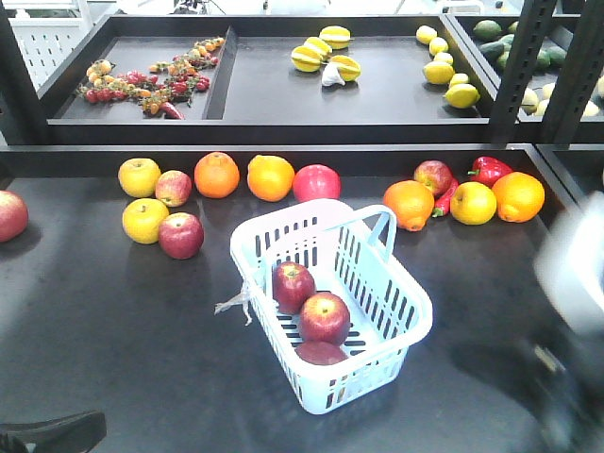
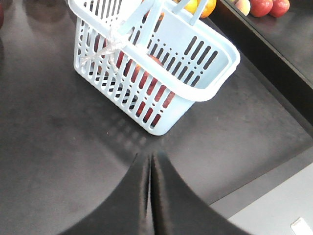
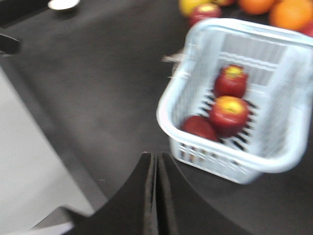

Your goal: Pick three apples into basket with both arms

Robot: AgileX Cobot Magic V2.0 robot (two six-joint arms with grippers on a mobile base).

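Resting in basket: three dark red apples point(image 1: 310, 313) lie in a row on the slotted floor, each touching the next; the nearest one sits against the front wall.
Basket: the pale blue-white basket point(image 1: 406, 316) stands upright on the dark table point(image 1: 113, 349), turned at an angle, its hoop handle point(image 1: 354, 219) folded toward the far rim.
Scrap: a clear plastic scrap point(image 1: 236, 302) hangs from the basket's left wall.
Left of basket: a red apple point(image 1: 180, 235) touches a yellow apple point(image 1: 144, 220); behind them sit another yellow apple point(image 1: 140, 176), a pinkish apple point(image 1: 174, 187), two oranges point(image 1: 243, 176) and a red fruit point(image 1: 316, 183).
Right of basket: an orange point(image 1: 409, 205), a red chili point(image 1: 445, 198), a red pepper point(image 1: 489, 170) and more citrus point(image 1: 496, 199), all apart from the basket.
Far shelf: lemons point(image 1: 445, 68) and small mixed produce.
Left gripper point(image 2: 151, 166): fingers pressed together, holding nothing, low at the near left of the table, well away from the basket.
Right gripper point(image 3: 156, 164): fingers pressed together, holding nothing, up above the table to the right of the basket; this view is blurred.
Between grippers and basket: bare table only.
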